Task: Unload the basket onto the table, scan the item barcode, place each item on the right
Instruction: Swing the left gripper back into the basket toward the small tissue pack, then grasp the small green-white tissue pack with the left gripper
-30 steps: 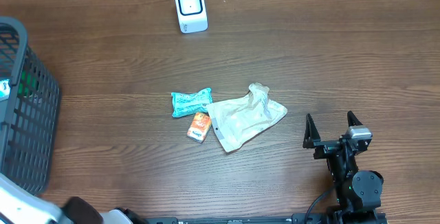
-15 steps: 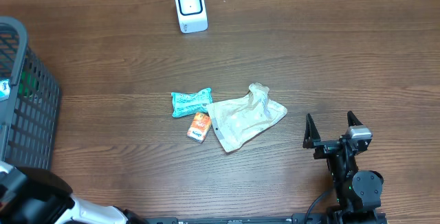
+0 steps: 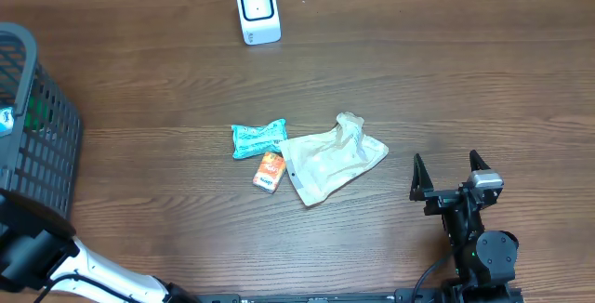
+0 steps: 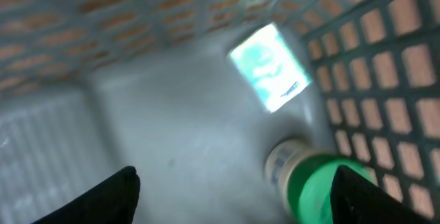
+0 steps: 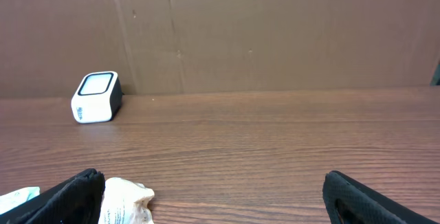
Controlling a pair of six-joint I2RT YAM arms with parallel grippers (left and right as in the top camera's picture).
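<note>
The white barcode scanner [image 3: 257,11] stands at the table's far edge and shows small in the right wrist view [image 5: 97,97]. My left gripper [image 4: 237,196] hangs open above the grey basket [image 3: 42,168], with nothing between its fingers [image 4: 110,193]. Just ahead of its right finger, a white tub [image 4: 320,183] with a green lid lies on the basket floor. A teal packet [image 4: 269,67] lies farther in. My right gripper [image 3: 452,168] rests open at the near right, holding nothing.
Mid-table lie a teal packet [image 3: 257,139], a small orange packet [image 3: 270,171] and a crumpled beige bag [image 3: 330,159]. The basket's lattice wall [image 4: 385,66] rises below, on the left gripper's right side. A brown cardboard wall backs the table.
The left arm has swung up from the bottom-left edge toward the basket. The right arm and the items on the table have not moved.
</note>
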